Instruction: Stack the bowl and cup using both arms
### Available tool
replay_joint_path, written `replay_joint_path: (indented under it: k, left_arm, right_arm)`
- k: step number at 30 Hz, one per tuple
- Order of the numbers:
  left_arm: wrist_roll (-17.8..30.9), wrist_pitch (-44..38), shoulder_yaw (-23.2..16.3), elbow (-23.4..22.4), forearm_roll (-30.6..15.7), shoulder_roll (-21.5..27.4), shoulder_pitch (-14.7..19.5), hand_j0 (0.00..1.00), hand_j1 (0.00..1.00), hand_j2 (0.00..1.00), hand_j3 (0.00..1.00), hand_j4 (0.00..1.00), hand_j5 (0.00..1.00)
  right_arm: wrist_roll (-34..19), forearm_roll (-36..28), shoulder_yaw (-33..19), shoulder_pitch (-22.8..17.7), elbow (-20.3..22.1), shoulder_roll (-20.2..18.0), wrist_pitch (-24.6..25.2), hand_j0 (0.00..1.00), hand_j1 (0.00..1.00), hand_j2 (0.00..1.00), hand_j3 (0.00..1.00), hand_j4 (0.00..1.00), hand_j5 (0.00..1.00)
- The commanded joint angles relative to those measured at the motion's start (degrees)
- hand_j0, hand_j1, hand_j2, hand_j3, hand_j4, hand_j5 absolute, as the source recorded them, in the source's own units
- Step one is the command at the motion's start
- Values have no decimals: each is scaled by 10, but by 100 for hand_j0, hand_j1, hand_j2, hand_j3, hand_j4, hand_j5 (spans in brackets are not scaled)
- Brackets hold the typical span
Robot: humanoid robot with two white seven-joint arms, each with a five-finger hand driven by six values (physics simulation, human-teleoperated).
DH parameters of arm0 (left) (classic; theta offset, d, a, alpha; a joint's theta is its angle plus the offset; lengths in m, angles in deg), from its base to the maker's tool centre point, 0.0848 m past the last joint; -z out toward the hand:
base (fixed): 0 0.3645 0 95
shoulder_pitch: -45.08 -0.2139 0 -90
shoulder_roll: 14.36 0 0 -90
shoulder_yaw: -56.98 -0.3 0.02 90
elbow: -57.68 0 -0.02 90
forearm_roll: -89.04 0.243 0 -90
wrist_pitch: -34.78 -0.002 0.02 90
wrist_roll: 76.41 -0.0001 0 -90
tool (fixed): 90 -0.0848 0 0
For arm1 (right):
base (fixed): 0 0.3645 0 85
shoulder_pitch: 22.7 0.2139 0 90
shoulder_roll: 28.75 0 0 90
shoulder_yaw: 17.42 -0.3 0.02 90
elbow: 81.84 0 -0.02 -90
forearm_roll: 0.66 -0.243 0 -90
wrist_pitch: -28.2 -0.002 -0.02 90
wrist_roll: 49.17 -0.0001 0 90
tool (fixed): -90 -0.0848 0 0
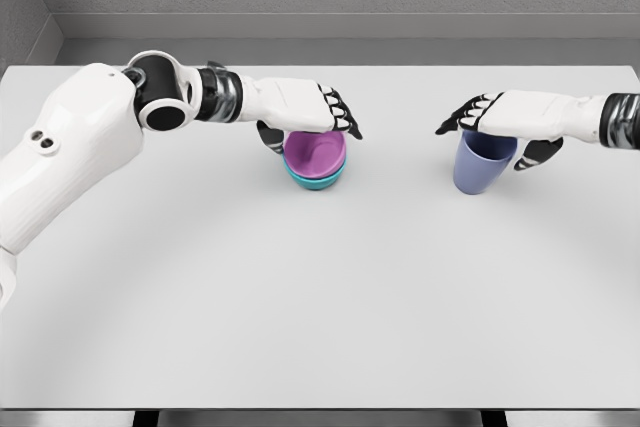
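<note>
1. Left robot hand (312, 112): palm down over the purple bowl (314, 153), fingers (343, 117) reaching past the bowl's far rim, thumb (270, 136) down at its left side. It looks open over the bowl's rim, though contact at the rim is partly hidden by the palm.
2. The purple bowl sits nested in a teal bowl (318, 181); only the teal lower edge shows under it. The stack rests on the tabletop (320, 297) directly below the left robot hand.
3. Right robot hand (500, 119): palm down on top of the blue cup (482, 163), fingers (462, 117) extending left past the rim, thumb (538, 153) dropped at the cup's right side. The hand is open over the back part of the cup's mouth and does not grip it yet.
4. The cup stands upright on the tabletop, just under the right robot hand, slightly tapered toward the base.
5. The cup and the bowl stack are well apart, with the two robot hands pointing at each other across the gap.
6. The left arm enters from the lower left, the right arm from the right edge.
</note>
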Motion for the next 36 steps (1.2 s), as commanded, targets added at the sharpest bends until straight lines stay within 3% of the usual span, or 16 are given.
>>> replay_joint_path:
  k: [1, 5, 7, 9, 10, 12, 13, 15, 17, 20, 24, 36]
  left_arm:
    - [0, -1, 1, 0, -3, 1, 0, 100, 100, 100, 100, 100, 100]
    - [-3, -1, 1, 6, -13, 18, 5, 100, 100, 100, 100, 100, 100]
    - [-4, -1, 2, 8, -65, 59, 25, 100, 100, 100, 100, 100, 100]
    - [-5, -1, 6, 31, -147, 143, 48, 100, 100, 100, 100, 100, 100]
    - [-6, -1, 16, 72, -185, 211, 48, 100, 100, 100, 100, 100, 100]
    - [-9, -1, 44, 117, -194, 287, 40, 100, 100, 100, 100, 100, 100]
    - [-9, -1, 55, 117, -194, 295, 29, 100, 100, 100, 100, 100, 100]
    - [-9, -1, 95, 117, -194, 309, -28, 100, 100, 100, 100, 100, 100]
    - [-6, -1, 101, 117, -191, 305, -66, 100, 100, 100, 100, 100, 100]
    - [8, -1, 100, 124, -191, 305, -90, 100, 100, 100, 100, 100, 100]
    - [28, -1, 100, 141, -191, 305, -108, 100, 100, 100, 100, 100, 100]
    - [30, -1, 99, 142, -189, 303, -119, 100, 100, 100, 100, 100, 100]
  right_arm:
    - [0, -3, 1, 0, -4, 1, 1, 100, 100, 100, 100, 100, 100]
    - [0, 4, 1, 0, -12, 7, 1, 100, 100, 100, 100, 100, 100]
    - [0, 4, 1, 0, -12, 7, 1, 100, 100, 100, 100, 100, 100]
    - [0, 5, 1, 1, -13, 7, 1, 100, 100, 100, 100, 100, 100]
    - [0, 5, 1, 1, -14, 9, 1, 100, 100, 100, 100, 100, 100]
    - [0, 5, 1, 1, -16, 12, 1, 100, 100, 100, 100, 100, 100]
    - [0, 5, 1, 1, -16, 12, 1, 100, 100, 100, 100, 100, 100]
    - [0, 5, 1, 2, -16, 11, 1, 100, 100, 100, 100, 100, 100]
    - [0, 5, 1, 2, -16, 11, 1, 100, 100, 100, 100, 100, 100]
    - [0, 5, 1, 4, -21, 12, 1, 100, 100, 100, 100, 100, 100]
    - [0, 5, 1, 4, -19, 13, 1, 100, 100, 100, 100, 100, 100]
    - [0, 5, 3, 4, -18, 17, 1, 100, 100, 100, 100, 100, 100]
